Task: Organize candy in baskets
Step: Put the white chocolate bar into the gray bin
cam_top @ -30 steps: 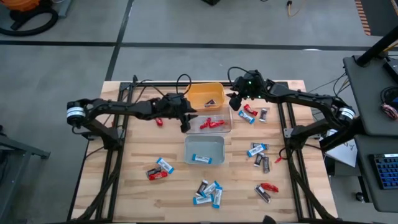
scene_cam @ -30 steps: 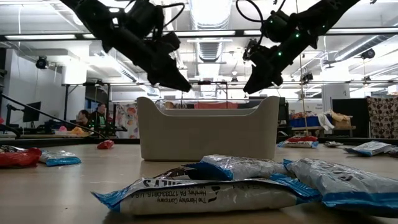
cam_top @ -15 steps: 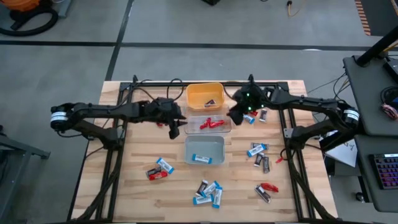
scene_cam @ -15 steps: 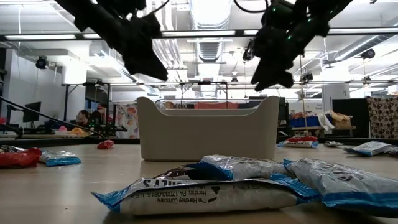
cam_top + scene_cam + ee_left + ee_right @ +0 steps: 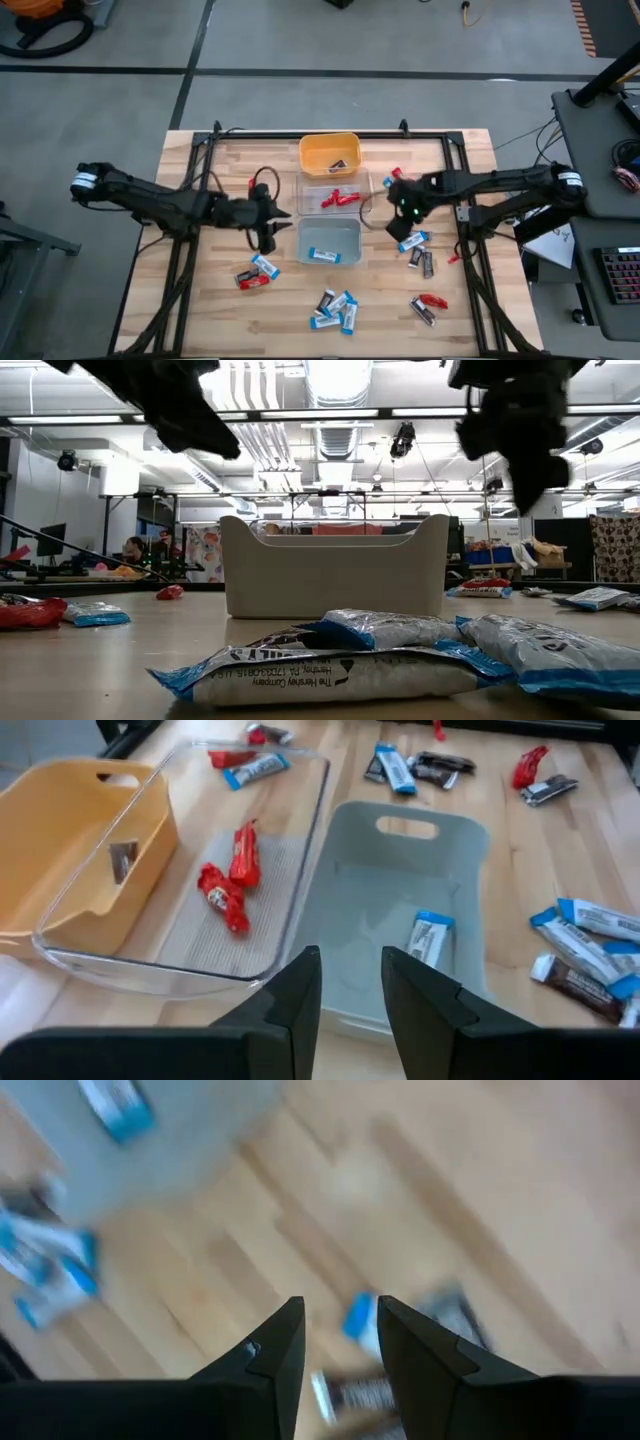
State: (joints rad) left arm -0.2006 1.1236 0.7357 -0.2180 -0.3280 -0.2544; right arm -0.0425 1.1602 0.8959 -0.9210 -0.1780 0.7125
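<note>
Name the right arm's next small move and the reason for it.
Probably lower the right tool onto the blue-and-white candy just below it and close. Its fingers stand open and empty above that wrapper, and the grey-blue basket beside it already holds one blue-and-white bar.

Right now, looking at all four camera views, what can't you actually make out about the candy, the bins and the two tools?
- Dark brown candy in the yellow-orange plastic bin: too small to read in the high view.
- Contents of the pale grey-blue plastic bin: hidden by its own wall in the low view.
- Wrapped candies under the right tool: right wrist view is motion-blurred.
- Left tool: cut off by the left wrist view's bottom edge.
</note>
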